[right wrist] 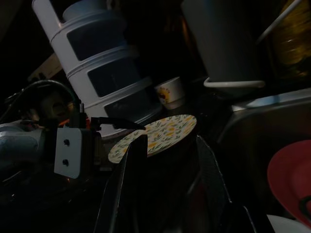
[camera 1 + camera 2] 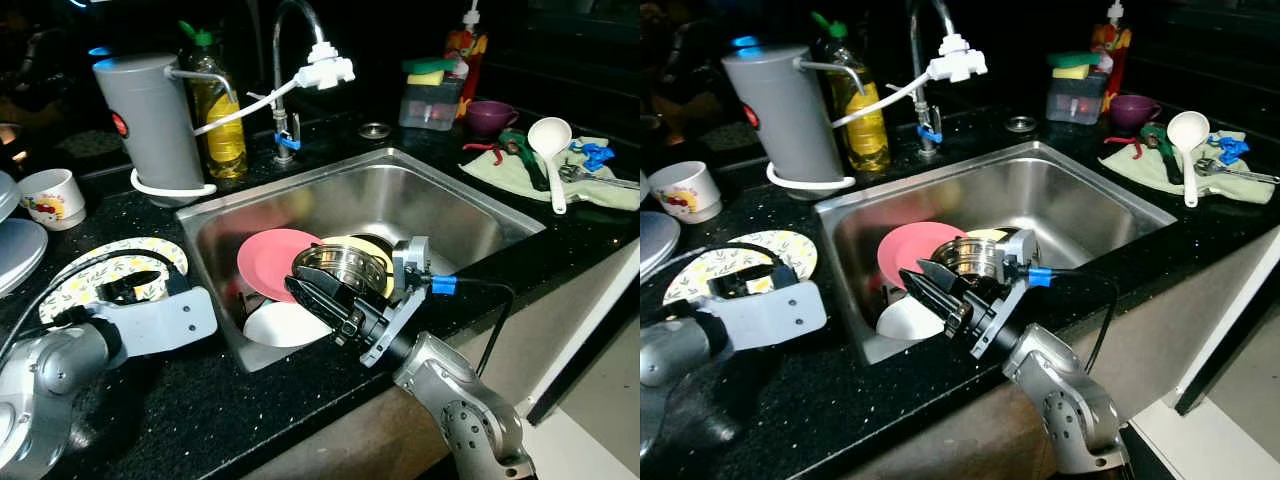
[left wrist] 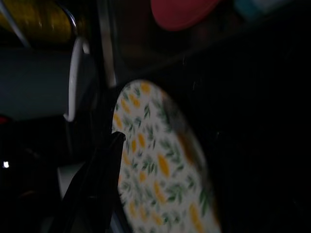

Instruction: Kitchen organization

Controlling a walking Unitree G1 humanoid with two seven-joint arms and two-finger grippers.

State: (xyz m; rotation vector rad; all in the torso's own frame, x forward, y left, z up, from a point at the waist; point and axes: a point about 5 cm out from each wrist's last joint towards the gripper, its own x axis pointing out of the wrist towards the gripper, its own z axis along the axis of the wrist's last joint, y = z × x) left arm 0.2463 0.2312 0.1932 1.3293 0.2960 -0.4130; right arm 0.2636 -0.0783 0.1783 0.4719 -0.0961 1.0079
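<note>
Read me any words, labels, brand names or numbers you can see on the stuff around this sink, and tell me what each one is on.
No text here can be read.
Grey canister: a small red round mark, too blurred to read.
White cup: a coloured print, no legible words.
Red bottle behind the sponge box: label too small and dark to read.
Oil bottle: no readable label.

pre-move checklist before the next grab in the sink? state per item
1. Right end effector over the sink, fingers apart, holding nothing: ok.
2. Pink plate reachable in the sink, partly under the steel bowl: ok.
3. Left end effector at the floral plate on the counter; grip on it: cannot tell.
4. White dish below the right end effector, unobstructed: ok.
5. Faucet hangs above the sink's back edge, away from the right arm: ok.
</note>
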